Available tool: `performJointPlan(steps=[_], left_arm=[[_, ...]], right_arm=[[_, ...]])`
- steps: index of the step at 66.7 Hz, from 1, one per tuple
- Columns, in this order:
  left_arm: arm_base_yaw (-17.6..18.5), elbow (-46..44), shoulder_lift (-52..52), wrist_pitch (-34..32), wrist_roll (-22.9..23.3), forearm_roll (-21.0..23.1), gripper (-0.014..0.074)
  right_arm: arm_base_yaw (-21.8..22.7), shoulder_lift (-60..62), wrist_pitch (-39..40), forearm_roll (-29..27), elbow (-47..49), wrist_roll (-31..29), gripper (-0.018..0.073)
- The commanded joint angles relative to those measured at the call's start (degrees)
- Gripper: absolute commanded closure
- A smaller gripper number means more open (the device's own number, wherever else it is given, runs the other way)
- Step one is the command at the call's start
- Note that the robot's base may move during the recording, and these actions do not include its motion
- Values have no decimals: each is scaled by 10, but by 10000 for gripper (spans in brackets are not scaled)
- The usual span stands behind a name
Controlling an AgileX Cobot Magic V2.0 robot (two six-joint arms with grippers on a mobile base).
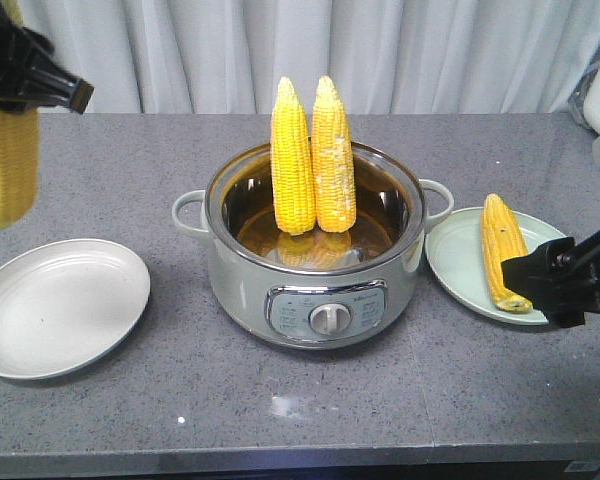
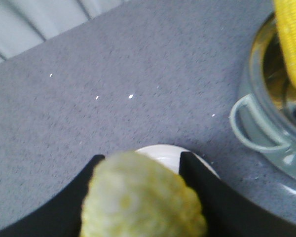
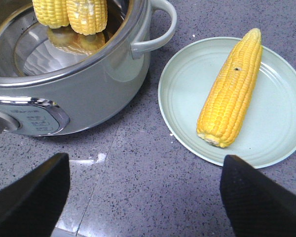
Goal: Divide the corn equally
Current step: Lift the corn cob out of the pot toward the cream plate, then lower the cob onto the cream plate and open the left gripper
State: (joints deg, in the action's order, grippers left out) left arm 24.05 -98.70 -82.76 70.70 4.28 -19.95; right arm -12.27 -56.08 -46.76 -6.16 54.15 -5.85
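Observation:
Two corn cobs [image 1: 310, 158] stand upright in the steel pot [image 1: 313, 262] at the table's middle. Another corn cob [image 1: 502, 250] lies on the pale green plate [image 1: 456, 262] to the pot's right, also clear in the right wrist view as the cob [image 3: 233, 89]. My left gripper [image 1: 25, 85] hangs high at the far left, shut on a corn cob [image 1: 7, 160] that dangles above the empty white plate [image 1: 60, 305]. In the left wrist view that cob [image 2: 143, 197] fills the space between the fingers. My right gripper [image 3: 145, 192] is open, low beside the green plate.
A grey curtain hangs behind the grey speckled table. The pot has handles [image 1: 188, 212] on both sides and a control knob [image 1: 329, 319] facing front. The table's front edge runs just below the plates.

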Motion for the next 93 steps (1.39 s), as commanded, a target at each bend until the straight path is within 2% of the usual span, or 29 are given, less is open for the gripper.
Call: performJointPlan(steps=[1, 10, 28, 38, 56, 74, 80, 93], left_arm=[[-1, -18, 7, 5, 20, -33, 351], [-30, -18, -4, 12, 20, -24, 351], [-112, -18, -35, 13, 4, 90, 351], [-127, 5, -51, 13, -13, 130, 351], [-139, 63, -86, 13, -13, 130, 351], [-153, 70, -144, 13, -13, 132, 351], [-153, 70, -164, 13, -13, 147, 351], [-153, 70, -199, 13, -27, 151, 294]], right_arm=[[0, 7, 31, 0, 15, 1, -24], [0, 7, 31, 0, 15, 1, -24], [0, 7, 31, 0, 15, 1, -24], [0, 7, 31, 0, 15, 1, -24], [0, 7, 31, 0, 15, 1, -24], [0, 7, 31, 0, 15, 1, -24], [0, 7, 31, 0, 15, 1, -24], [0, 7, 31, 0, 15, 1, -24]])
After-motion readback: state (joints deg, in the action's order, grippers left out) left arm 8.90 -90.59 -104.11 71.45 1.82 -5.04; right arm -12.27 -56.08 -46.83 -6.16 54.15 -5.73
